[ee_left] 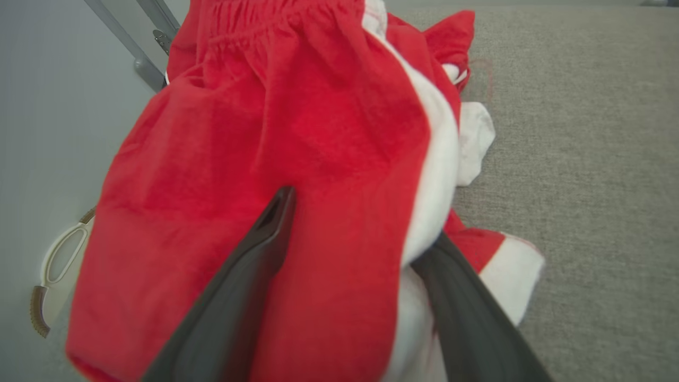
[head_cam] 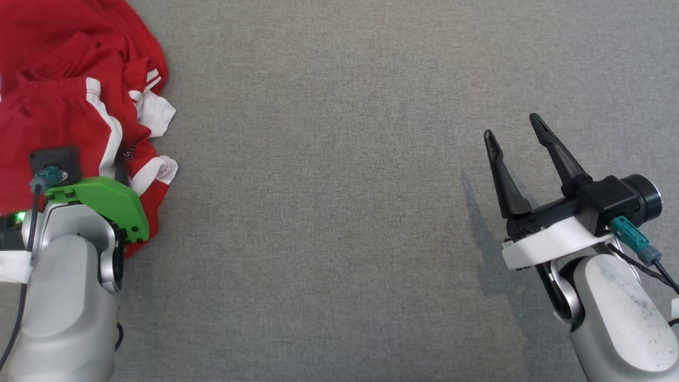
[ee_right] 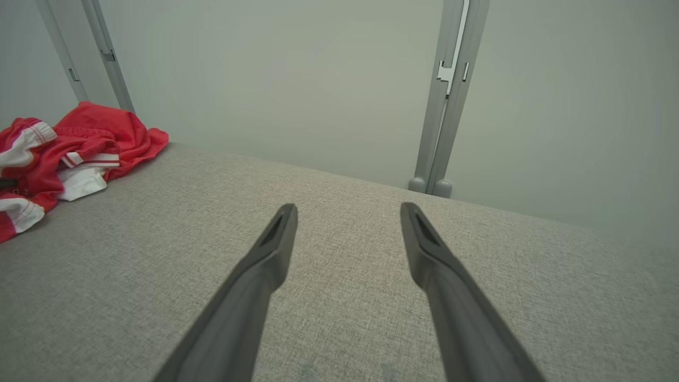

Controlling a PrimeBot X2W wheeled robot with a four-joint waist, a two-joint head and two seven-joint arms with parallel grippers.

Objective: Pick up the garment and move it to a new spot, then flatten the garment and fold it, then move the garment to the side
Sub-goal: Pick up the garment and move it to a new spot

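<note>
The crumpled red garment with white side stripes (head_cam: 53, 111) lies bunched at the far left of the grey woven tabletop (head_cam: 339, 223), with a white-trimmed hem trailing toward the near side. We have our left gripper (ee_left: 360, 223) pushed into it, its fingers spread around a thick fold of red cloth without pinching it. One fingertip is buried under the fabric. Our right gripper (head_cam: 513, 127) hangs well apart at the near right, its fingers spread and holding nothing.
</note>
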